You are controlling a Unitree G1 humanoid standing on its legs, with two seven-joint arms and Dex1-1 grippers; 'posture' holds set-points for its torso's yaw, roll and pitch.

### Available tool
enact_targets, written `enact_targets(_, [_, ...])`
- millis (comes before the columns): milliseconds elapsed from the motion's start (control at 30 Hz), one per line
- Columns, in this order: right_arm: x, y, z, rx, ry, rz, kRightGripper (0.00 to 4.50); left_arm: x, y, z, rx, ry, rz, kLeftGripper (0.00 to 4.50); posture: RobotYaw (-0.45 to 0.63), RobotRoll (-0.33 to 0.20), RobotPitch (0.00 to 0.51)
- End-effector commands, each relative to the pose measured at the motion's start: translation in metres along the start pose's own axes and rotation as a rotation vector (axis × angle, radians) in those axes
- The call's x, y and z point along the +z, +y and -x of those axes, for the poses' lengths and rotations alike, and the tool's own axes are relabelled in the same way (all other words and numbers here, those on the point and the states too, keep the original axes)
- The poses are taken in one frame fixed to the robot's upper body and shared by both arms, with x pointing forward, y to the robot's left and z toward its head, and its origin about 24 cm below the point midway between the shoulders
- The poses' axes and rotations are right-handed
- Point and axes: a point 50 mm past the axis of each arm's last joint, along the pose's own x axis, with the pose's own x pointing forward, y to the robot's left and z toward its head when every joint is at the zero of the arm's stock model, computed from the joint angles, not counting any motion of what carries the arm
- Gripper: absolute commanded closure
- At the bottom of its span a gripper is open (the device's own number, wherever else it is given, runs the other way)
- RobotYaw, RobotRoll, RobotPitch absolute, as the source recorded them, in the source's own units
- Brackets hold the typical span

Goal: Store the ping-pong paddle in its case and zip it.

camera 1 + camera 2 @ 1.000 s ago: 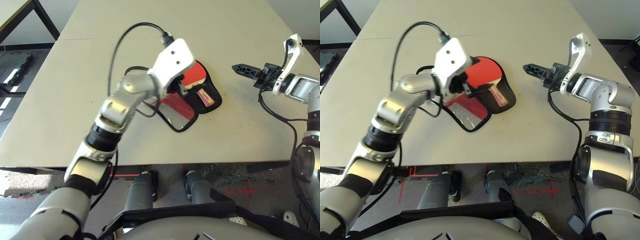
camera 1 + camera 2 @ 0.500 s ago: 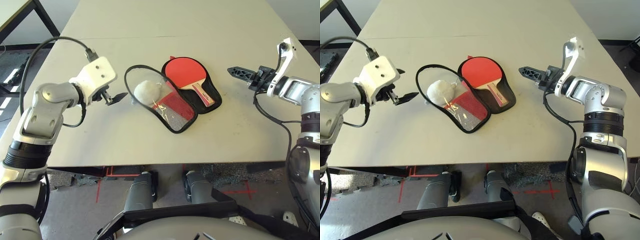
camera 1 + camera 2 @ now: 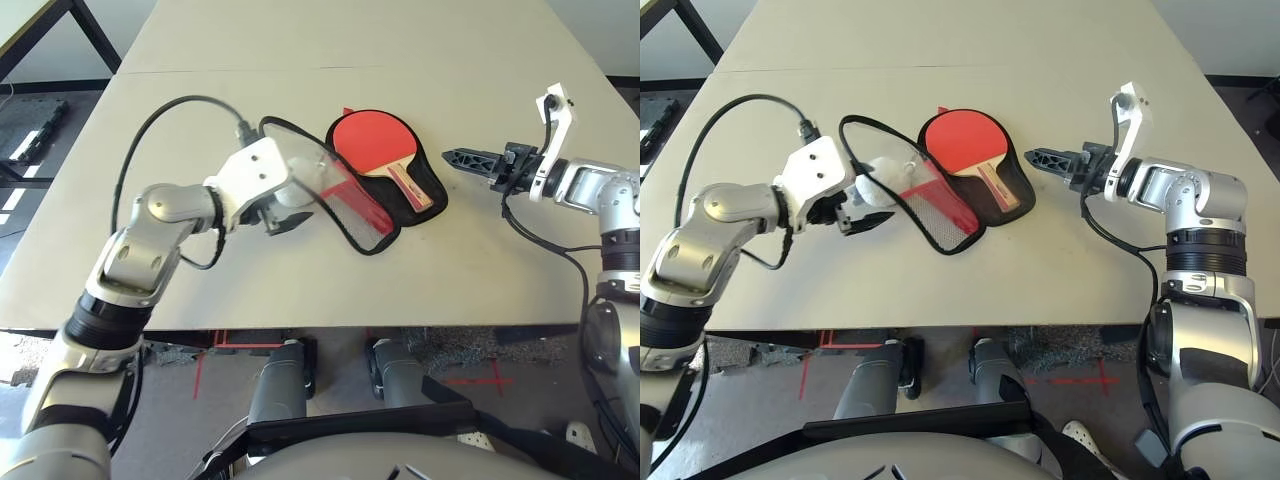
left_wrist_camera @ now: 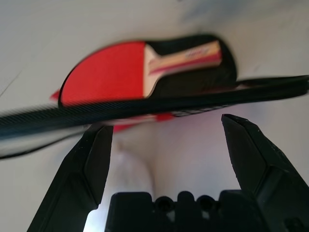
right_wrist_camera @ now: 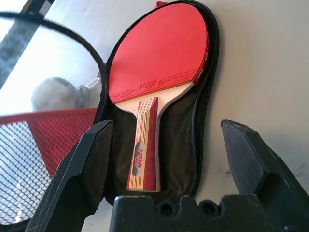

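The ping-pong paddle (image 3: 371, 139) lies red face up in the right half of the case (image 3: 430, 183), on its black lining, with the wooden handle (image 5: 144, 147) pointing toward the front of the table. The case's left flap (image 3: 349, 201), with its red mesh pocket, is tilted up off the table. My left gripper (image 3: 285, 217) is open just beneath and beside that flap. In the left wrist view the flap's zip edge (image 4: 159, 104) crosses right in front of the open fingers (image 4: 94, 157). My right gripper (image 3: 452, 156) is open and empty, level with the case's right edge and a little apart from it.
A fluffy white ball (image 3: 878, 190) sits under the raised flap, next to my left wrist. The beige table (image 3: 300, 50) has a seam across its far part. Its front edge is close below the case. A black table frame (image 3: 90, 30) stands at the far left.
My left arm swung out to the left, then came back to the case's left flap, which now stands tilted up. My right gripper slid slightly left toward the case.
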Motion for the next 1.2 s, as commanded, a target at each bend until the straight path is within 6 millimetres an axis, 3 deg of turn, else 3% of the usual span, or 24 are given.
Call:
enact_targets(33, [-0.003, 0.001, 0.008, 0.023, 0.03, 0.008, 0.03, 0.008, -0.005, -0.026, 0.008, -0.026, -0.008, 0.0, 0.01, 0.0, 0.18])
enact_targets(233, [-0.009, 0.003, 0.023, 0.075, 0.093, 0.019, 0.03, 0.025, -0.01, -0.087, 0.027, -0.097, 0.011, 0.0, -0.01, 0.0, 0.174])
enact_targets(467, [-0.007, -0.002, 0.033, 0.045, 0.083, 0.015, 0.03, 0.0, -0.016, -0.108, 0.049, -0.052, 0.016, 0.0, -0.03, 0.0, 0.17])
enact_targets(833, [-0.001, -0.013, 0.048, 0.022, 0.114, 0.023, 0.03, -0.009, 0.015, -0.065, 0.108, -0.005, -0.04, 0.0, -0.01, 0.0, 0.174])
enact_targets(1200, [-0.014, -0.02, 0.011, 0.01, 0.174, -0.055, 0.03, -0.005, 0.009, -0.017, -0.005, 0.058, -0.094, 0.0, 0.02, 0.0, 0.185])
